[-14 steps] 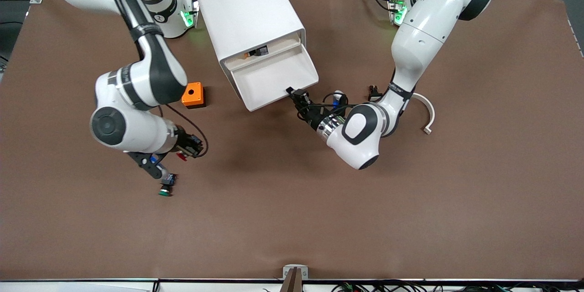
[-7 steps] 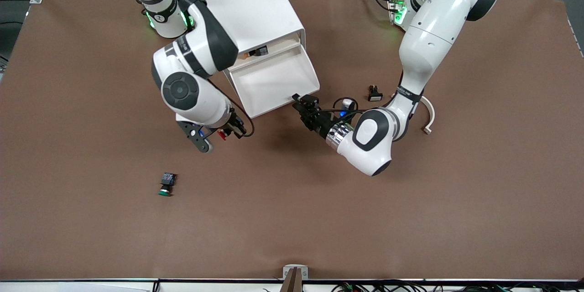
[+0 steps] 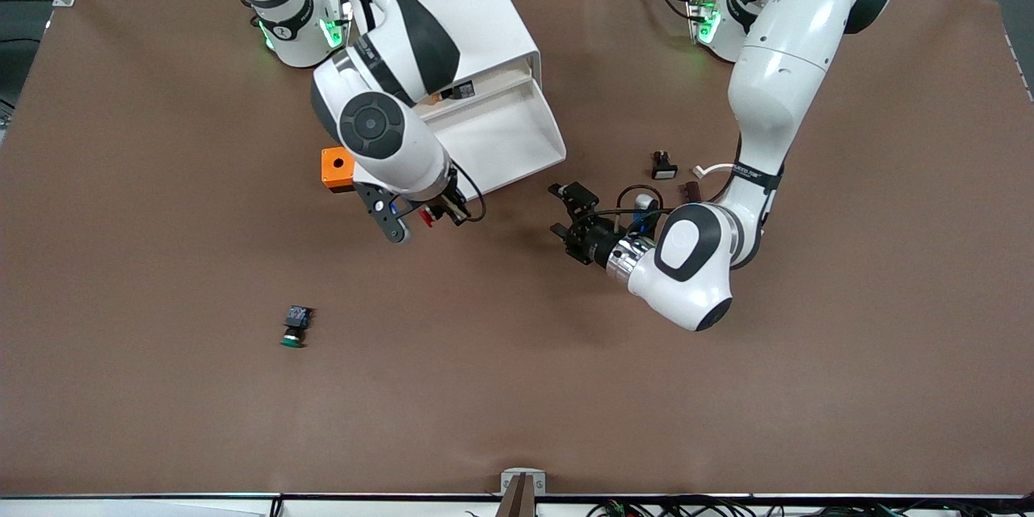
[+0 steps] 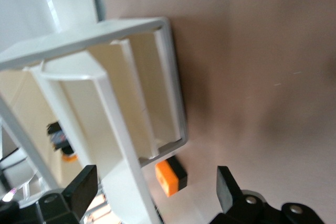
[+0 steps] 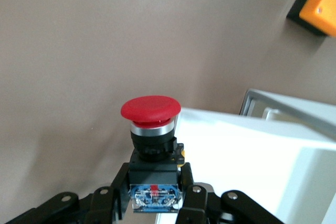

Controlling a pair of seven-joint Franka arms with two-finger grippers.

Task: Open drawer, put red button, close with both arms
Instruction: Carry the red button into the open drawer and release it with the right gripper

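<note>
Carrying the red button (image 5: 151,129) closer, the right gripper (image 3: 432,212) clamped its black-blue body over the table just beside the open drawer (image 3: 501,147), red cap outward along the fingers; the left gripper (image 3: 569,214), backed off, gaped empty

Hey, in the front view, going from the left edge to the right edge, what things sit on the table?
Green-capped switch → orange box → white cabinet with the open drawer → small black part.
</note>
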